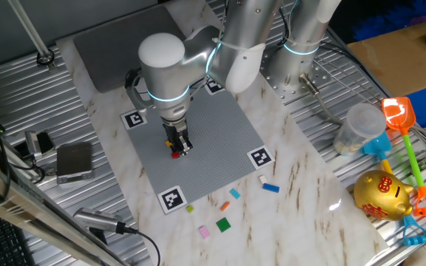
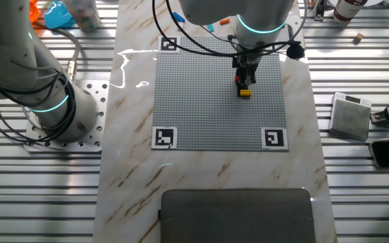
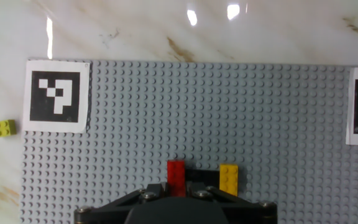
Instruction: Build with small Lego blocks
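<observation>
My gripper (image 3: 176, 190) reaches down onto the grey studded plate (image 3: 185, 112), near its middle, and is shut on a small red brick (image 3: 176, 175) held between its fingers. A black brick (image 3: 199, 175) lies right beside the red one, and a yellow brick (image 3: 229, 178) sits past it, both on the plate. In one fixed view the gripper (image 1: 177, 145) hides most of this cluster and only the red brick (image 1: 176, 154) and a bit of the yellow one peek out. The other fixed view shows the yellow brick (image 2: 245, 92) just below the gripper (image 2: 244, 75).
Loose bricks lie on the marble off the plate's edge: blue (image 1: 271, 188), orange (image 1: 234, 193), light blue (image 1: 228, 205), green (image 1: 222, 224), pink (image 1: 204, 231), yellow-green (image 1: 190, 209). Black-and-white markers (image 1: 172, 199) sit at the plate's corners. Toys and a gold piggy bank (image 1: 381, 195) stand at the right.
</observation>
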Motion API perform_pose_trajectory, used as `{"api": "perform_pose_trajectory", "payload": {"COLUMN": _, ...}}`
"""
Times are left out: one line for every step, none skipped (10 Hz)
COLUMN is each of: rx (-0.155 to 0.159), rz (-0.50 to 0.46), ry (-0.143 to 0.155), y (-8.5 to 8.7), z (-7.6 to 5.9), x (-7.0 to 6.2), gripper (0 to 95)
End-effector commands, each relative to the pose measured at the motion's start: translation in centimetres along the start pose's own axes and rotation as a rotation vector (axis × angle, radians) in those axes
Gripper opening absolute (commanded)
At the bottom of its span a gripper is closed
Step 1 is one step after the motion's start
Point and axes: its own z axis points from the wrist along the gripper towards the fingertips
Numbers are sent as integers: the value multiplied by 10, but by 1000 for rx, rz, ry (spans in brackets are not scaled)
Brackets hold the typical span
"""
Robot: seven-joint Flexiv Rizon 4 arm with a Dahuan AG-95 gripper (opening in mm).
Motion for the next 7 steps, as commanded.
{"api": "perform_pose_trajectory", "payload": {"rx": 1, "rz": -3, "ry": -1, "y": -1, "z": 8, "x": 0, "gripper": 0}}
{"api": "perform_pose_trajectory", "payload": {"rx": 1, "rz": -3, "ry": -1, "y": -1, "z": 8, "x": 0, "gripper": 0}}
{"api": "perform_pose_trajectory", "payload": {"rx": 2, "rz": -3, "ry": 0, "y": -1, "z": 8, "x": 0, "gripper": 0}}
{"api": "perform_pose_trajectory", "payload": {"rx": 2, "rz": -12, "ry": 0, "y": -1, "z": 8, "x": 0, "gripper": 0}}
{"api": "perform_pose_trajectory", "payload": {"rx": 2, "rz": -21, "ry": -1, "y": -1, "z": 8, "x": 0, "gripper": 0}}
{"api": "perform_pose_trajectory", "payload": {"rx": 2, "rz": -28, "ry": -1, "y": -1, "z": 8, "x": 0, "gripper": 190}}
{"api": "perform_pose_trajectory", "payload": {"rx": 4, "rz": -31, "ry": -2, "y": -1, "z": 8, "x": 0, "gripper": 190}}
